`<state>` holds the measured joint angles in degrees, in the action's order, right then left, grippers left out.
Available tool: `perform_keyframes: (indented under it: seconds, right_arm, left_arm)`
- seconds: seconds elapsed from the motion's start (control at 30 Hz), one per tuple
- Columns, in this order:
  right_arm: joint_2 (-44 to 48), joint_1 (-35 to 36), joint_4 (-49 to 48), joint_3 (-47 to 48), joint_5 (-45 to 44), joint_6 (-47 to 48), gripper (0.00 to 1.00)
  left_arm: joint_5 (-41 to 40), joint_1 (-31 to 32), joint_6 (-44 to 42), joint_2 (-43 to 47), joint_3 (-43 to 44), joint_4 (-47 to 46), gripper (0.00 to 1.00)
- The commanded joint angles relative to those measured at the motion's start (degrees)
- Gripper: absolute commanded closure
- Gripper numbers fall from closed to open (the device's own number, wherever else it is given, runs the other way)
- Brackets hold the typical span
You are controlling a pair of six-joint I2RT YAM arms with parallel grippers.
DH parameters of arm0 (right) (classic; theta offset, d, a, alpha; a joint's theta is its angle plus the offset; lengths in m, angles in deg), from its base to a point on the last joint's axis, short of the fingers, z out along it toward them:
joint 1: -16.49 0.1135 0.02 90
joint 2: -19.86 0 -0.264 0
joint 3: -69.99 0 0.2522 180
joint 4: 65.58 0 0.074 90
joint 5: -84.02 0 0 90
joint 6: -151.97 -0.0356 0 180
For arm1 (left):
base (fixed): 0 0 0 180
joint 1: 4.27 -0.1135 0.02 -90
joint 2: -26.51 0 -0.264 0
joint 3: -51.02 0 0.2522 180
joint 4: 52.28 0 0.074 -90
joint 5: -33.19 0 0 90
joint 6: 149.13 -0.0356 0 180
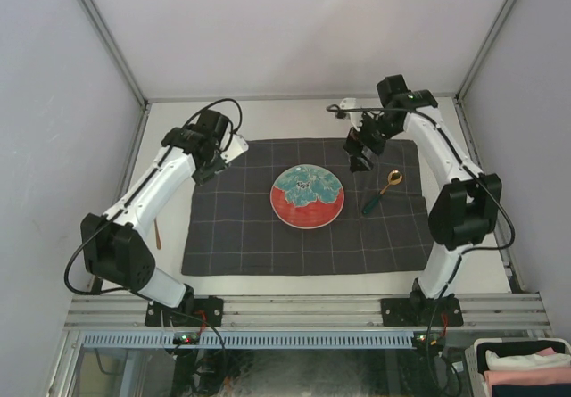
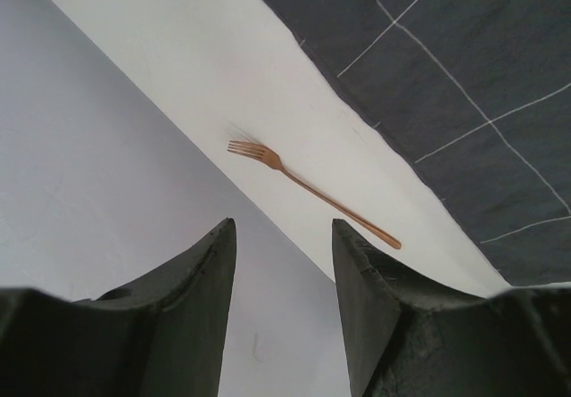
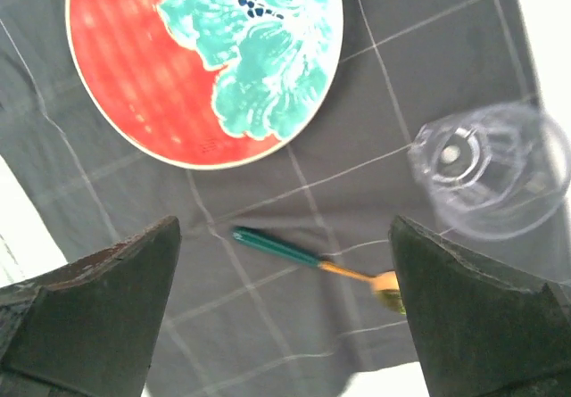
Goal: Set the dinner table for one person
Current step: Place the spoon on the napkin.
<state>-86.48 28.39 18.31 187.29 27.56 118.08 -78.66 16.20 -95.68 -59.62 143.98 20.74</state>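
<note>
On the off-white dinner table (image 1: pixel 268 116) lies a dark grey checked cloth (image 1: pixel 241 227) with a red and teal plate (image 1: pixel 307 196) at its middle. Right of the plate lies a green-handled gold spoon (image 1: pixel 382 192). My right gripper (image 1: pixel 359 158) hovers above the cloth's far right part, wide open and empty; its wrist view shows the spoon (image 3: pixel 312 259) below the jaws, the plate (image 3: pixel 205 58) and a clear glass (image 3: pixel 491 169) standing on the cloth to one side. A copper fork (image 1: pixel 158 234) lies on the bare table left of the cloth. My left gripper (image 1: pixel 217 163) is open and empty, with the fork (image 2: pixel 303 187) ahead of it.
Grey-white walls close in the table on the left, back and right, with grey metal rails along the edges. A loop of my right arm's black cable shows at the back. A bin of folded cloths (image 1: pixel 522 366) sits off the table at the bottom right.
</note>
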Motion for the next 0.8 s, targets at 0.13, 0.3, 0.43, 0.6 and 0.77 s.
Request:
perform_keyframes:
  seconds: [0.13, 0.3, 0.43, 0.6, 0.77]
  right_arm:
    - [12.8, -0.4, -26.2, -15.2, -12.6, -57.0, 0.0]
    - [15.5, 1.9, -28.1, -20.2, -22.5, -59.4, 0.0]
    - [14.8, 3.0, -28.5, -22.2, -27.8, -63.2, 0.0]
    - [11.6, 4.7, -29.1, -20.9, -30.8, -63.7, 0.0]
    - [9.6, 4.4, -23.7, -11.9, -26.3, -61.8, 0.0]
  left_arm:
    - [3.2, 0.2, 3.5, -4.9, 4.5, -2.1, 0.49]
    - [2.7, 0.3, 3.0, -7.4, 8.2, -2.1, 0.49]
    - [2.0, 0.1, 1.4, -9.0, 9.6, -3.8, 0.5]
    - [4.6, -0.1, 3.0, -11.4, 10.8, -4.5, 0.51]
    - [8.2, -0.3, 4.7, -13.3, 9.9, -6.1, 0.52]
